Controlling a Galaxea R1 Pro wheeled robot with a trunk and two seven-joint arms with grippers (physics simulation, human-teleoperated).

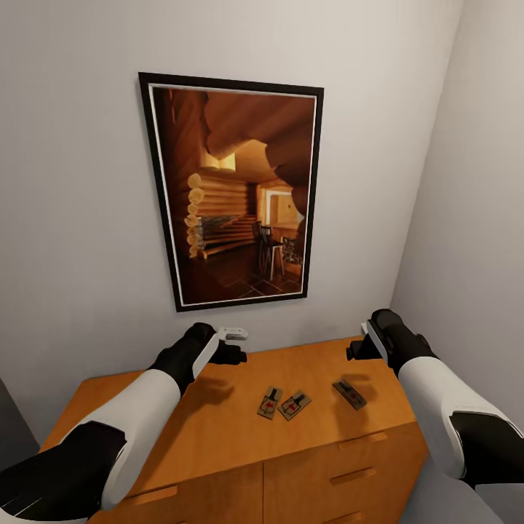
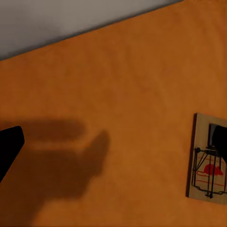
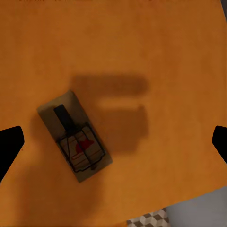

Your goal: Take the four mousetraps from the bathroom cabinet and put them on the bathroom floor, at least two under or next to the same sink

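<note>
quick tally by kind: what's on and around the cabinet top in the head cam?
Small flat brown wooden mousetraps: 3
Orange-brown wooden cabinet: 1
Black-framed picture of a log interior: 1
Black grippers, left and right: 2
Total: 7

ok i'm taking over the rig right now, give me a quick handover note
Left gripper: open and empty, over the back of the cabinet top, left of the traps.
Right gripper: open and empty, above the rightmost mousetrap.
Things: three mousetraps lie flat on the cabinet top. Two sit side by side near the middle, the left one and its neighbour; the third lies apart to their right. I cannot see the fourth.
Done: nothing is picked up yet.
Left: grasp each trap, find the fourth, then set all four on the bathroom floor, two by the sink.
</note>
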